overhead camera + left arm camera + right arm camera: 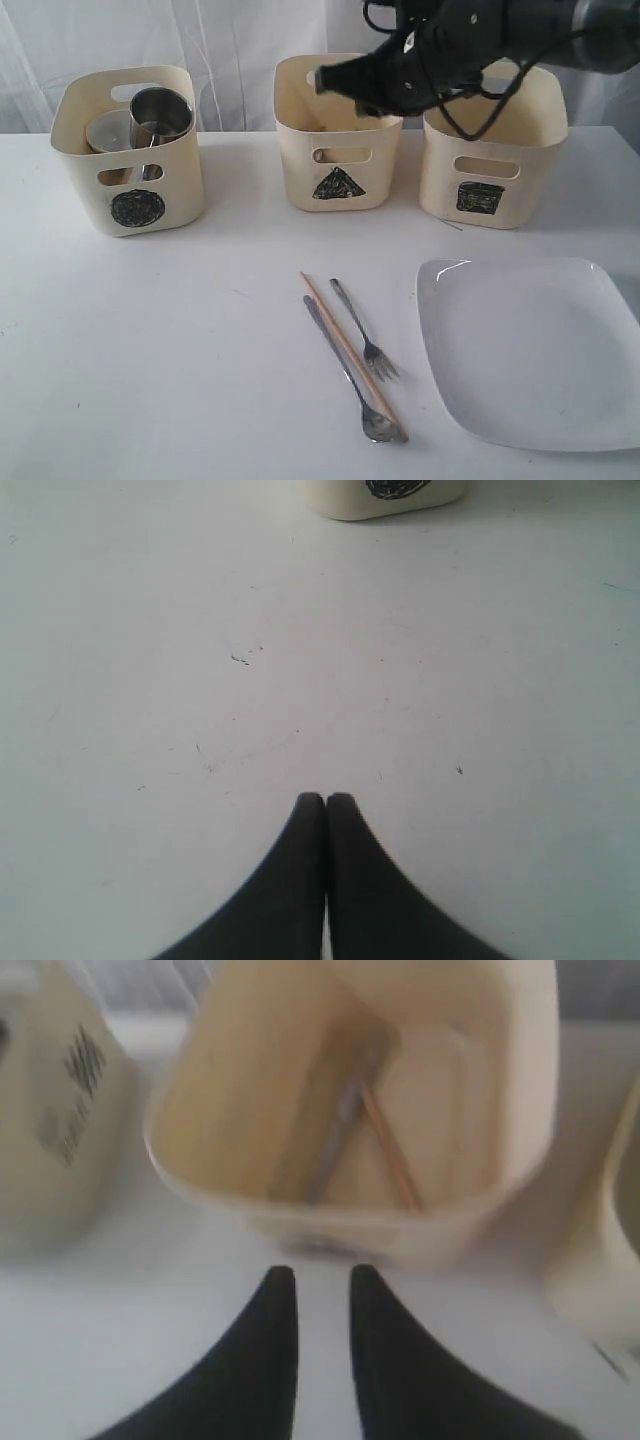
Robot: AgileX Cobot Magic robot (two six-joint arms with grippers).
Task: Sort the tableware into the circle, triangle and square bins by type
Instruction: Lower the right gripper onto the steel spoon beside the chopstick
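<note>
Cream bins (pixel 372 172), black scribbled marks (pixel 338 185), white plate (pixel 530 350), silvery fork (pixel 358 324)

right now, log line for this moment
right gripper open over triangle bin | left gripper shut | fork, spoon, chopstick, plate on table

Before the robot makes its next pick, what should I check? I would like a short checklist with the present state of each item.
1. Right gripper empty: ok, jaws apart, nothing between them.
2. Left gripper out of the way: ok, shut over bare table.
3. Triangle bin has room: ok, floor mostly bare.
4. Fork, spoon and chopstick free to grasp: cannot tell, they lie close together; the chopstick may touch the spoon.
5. Plate sorted: not ok, it lies on the table in front of the square bin.
</note>
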